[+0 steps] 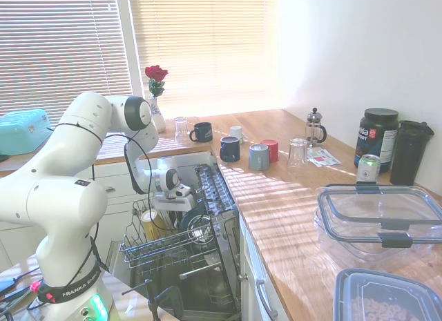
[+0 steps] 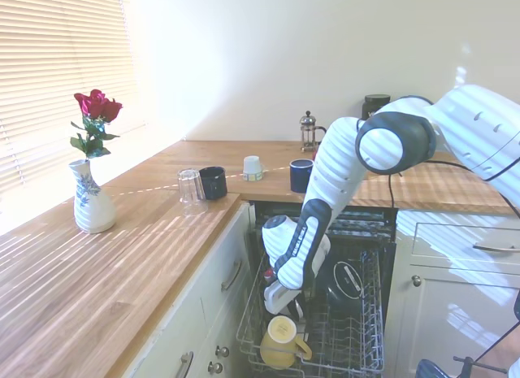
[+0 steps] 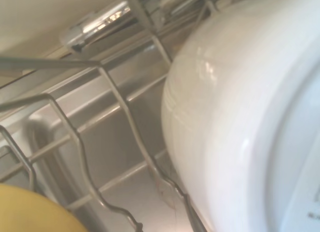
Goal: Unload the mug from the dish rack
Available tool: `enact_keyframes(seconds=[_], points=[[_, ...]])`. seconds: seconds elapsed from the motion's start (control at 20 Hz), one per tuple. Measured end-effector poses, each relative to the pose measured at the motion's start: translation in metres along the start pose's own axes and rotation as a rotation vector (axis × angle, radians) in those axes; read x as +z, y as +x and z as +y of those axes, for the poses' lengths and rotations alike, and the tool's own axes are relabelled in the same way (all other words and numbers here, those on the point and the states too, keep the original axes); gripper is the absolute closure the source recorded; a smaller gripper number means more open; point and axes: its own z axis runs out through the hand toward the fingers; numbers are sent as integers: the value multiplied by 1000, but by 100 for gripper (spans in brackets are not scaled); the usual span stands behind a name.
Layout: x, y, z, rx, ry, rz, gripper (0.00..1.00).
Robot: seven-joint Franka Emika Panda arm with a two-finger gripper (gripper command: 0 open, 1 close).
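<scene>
1. You have the gripper (image 2: 286,306) down inside the dish rack (image 2: 361,345), which is pulled out of the open dishwasher below the tabletop (image 2: 122,264).
2. The mug (image 3: 240,117) fills much of the wrist view as a white rounded wall right against the rack wires; in the exterior views the arm hides it, so its exact seat among the prongs is unclear.
3. I cannot tell whether the jaws are released or clenched: both exterior views hide them behind the wrist and the rack.
4. By my reading, you are at the reach-and-grasp step; the mug is not yet lifted out.
5. A yellow mug (image 2: 281,339) lies just beside the gripper in the rack; leave it alone.
6. Next, confirm a firm hold, then lift straight up so the mug clears the prongs before you swing toward the tabletop.
</scene>
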Motion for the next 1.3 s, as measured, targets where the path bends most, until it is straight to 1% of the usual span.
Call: enact_keyframes(seconds=[0.2,0.4,0.5,0.7,0.85,1.05,1.2,1.3], points=[[-2,2,-1,9,-7,-8,100],[-10,0,-3,8,-1,-5,100],[-24,-3,-2,17,1,1,100],[-68,-8,8,40,15,32,100],[-92,-27,9,33,24,41,100],[-114,-74,-6,21,32,63,100],[-130,-97,-9,32,33,72,100],[-140,-105,-2,49,36,75,100]])
